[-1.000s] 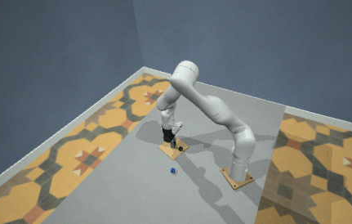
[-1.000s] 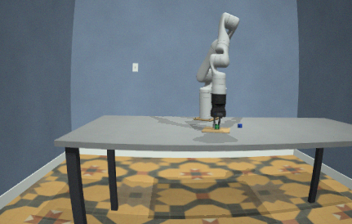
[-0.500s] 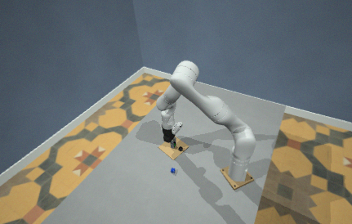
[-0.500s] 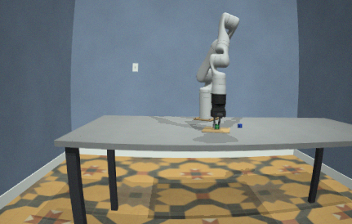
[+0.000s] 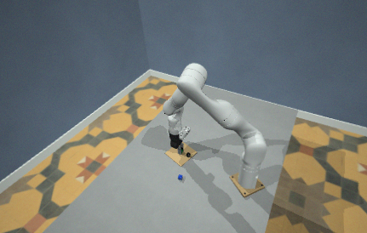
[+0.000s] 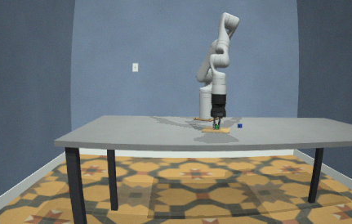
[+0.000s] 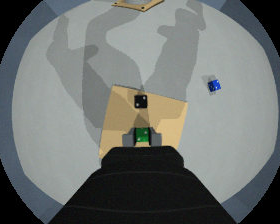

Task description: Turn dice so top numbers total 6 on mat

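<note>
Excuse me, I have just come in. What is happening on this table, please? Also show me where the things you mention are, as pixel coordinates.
The robot arm's end effector (image 6: 217,123) (image 7: 142,133) grips the green die (image 6: 216,127) (image 7: 142,134) low over the mat (image 5: 174,156) (image 6: 207,131) (image 7: 122,95). The black die (image 5: 188,155) (image 7: 141,101) sits on the mat, while the blue die (image 5: 180,177) (image 6: 239,126) (image 7: 214,85) lies off it, on the table (image 5: 117,204) (image 6: 140,135) (image 7: 46,145). So the task is unfinished.
</note>
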Motion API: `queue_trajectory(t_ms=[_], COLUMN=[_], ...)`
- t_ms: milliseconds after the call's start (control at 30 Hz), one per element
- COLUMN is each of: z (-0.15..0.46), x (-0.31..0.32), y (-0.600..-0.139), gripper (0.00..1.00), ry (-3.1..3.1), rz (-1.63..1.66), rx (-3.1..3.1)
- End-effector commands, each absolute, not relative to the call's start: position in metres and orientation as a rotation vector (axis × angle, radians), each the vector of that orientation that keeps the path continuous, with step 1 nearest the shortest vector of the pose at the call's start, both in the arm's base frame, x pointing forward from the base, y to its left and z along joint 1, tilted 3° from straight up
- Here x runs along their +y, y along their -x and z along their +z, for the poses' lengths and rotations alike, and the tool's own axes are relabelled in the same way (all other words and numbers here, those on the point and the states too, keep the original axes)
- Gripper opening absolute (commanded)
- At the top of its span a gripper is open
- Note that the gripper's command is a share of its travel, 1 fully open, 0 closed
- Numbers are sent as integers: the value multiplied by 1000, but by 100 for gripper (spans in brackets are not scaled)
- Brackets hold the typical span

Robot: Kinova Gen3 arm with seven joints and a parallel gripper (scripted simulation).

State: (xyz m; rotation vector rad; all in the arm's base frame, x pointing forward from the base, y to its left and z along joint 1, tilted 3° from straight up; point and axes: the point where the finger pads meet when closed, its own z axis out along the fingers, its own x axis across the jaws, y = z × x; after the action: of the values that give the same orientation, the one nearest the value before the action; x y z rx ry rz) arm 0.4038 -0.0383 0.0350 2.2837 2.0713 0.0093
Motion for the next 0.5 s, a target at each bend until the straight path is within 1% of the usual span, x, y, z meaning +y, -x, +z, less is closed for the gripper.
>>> queue_trajectory(t_ms=[0, 467], z=[35, 32], x=[-38, -39], y=[-404, -404], gripper=[40, 40], ry=[-2284, -2284], rz=[10, 10], rx=[2070, 2070])
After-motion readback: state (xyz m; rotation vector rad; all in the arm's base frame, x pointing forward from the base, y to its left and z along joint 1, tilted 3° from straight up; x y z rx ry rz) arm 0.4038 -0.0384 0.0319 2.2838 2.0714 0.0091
